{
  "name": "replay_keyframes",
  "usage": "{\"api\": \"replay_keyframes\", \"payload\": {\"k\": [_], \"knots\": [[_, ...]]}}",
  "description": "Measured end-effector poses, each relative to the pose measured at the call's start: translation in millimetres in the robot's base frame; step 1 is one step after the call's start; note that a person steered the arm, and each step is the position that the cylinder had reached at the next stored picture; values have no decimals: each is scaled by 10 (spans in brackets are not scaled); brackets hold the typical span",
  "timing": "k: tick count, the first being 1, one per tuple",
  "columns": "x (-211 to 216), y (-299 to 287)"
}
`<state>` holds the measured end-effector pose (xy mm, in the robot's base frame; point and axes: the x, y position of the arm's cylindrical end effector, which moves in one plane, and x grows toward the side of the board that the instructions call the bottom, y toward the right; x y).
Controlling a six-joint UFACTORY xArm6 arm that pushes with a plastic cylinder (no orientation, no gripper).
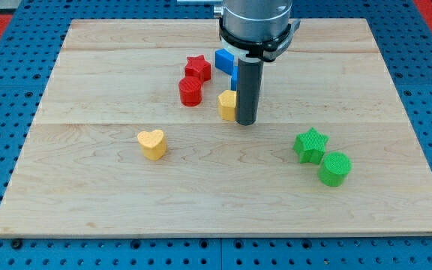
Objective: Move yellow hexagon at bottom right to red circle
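The yellow hexagon (226, 105) sits near the board's middle, partly hidden by my rod. My tip (246, 121) touches or nearly touches its right side. The red circle (190, 91) stands a short way to the hexagon's upper left, with a gap between them. A red star (197, 67) lies just above the red circle.
A blue block (226, 61) lies behind the rod, partly hidden. A yellow heart (152, 143) is at the lower left of the middle. A green star (310, 145) and a green circle (334, 169) sit at the lower right. The wooden board (88, 195) rests on blue pegboard.
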<state>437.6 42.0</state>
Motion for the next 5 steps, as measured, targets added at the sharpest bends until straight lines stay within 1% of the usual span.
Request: {"api": "replay_keyframes", "payload": {"k": [4,5], "knots": [[-13,-124],[3,-80]]}}
